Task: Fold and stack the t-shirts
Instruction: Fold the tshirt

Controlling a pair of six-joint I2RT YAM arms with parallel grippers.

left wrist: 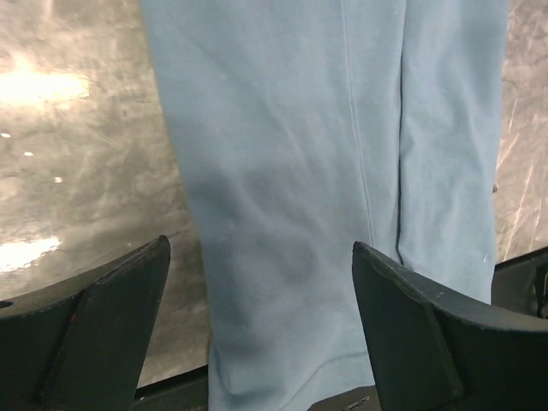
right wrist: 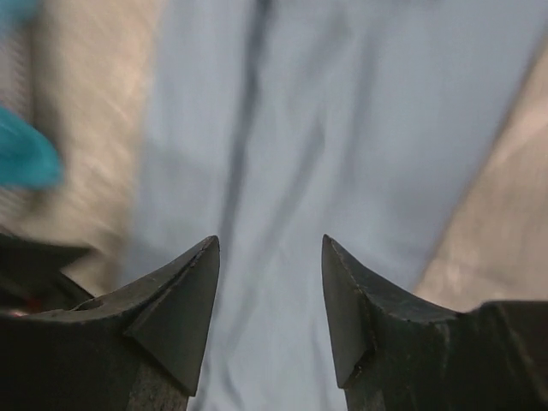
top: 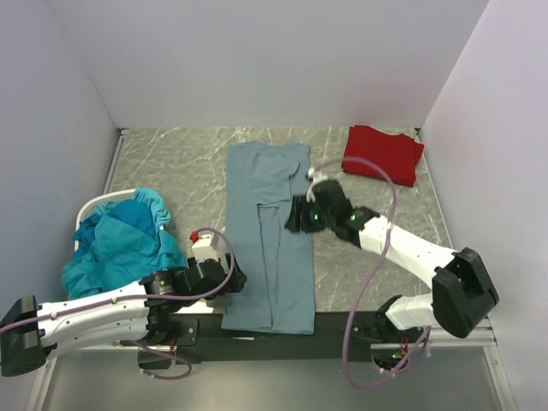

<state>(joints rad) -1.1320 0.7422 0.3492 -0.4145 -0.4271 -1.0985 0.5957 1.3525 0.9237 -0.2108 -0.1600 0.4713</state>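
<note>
Top external: left gripper [top: 233, 278] and right gripper [top: 297, 217], both agape, empty, at opposite edges of one slate-blue t-shirt [top: 270, 248]. One red t-shirt [top: 381, 154] beyond right gripper.

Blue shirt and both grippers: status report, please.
Left gripper open, empty, by blue shirt. Right gripper open, empty, above it. Shirt flat, folded lengthwise. Nothing lies on it.

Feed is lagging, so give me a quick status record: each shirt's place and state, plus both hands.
blue shirt: folded into a long strip, lying flat, centre
red shirt: folded, far right corner
teal shirts: heaped in white basket, left side
left hand: open, at strip's near left edge
right hand: open, over strip's right edge
</note>
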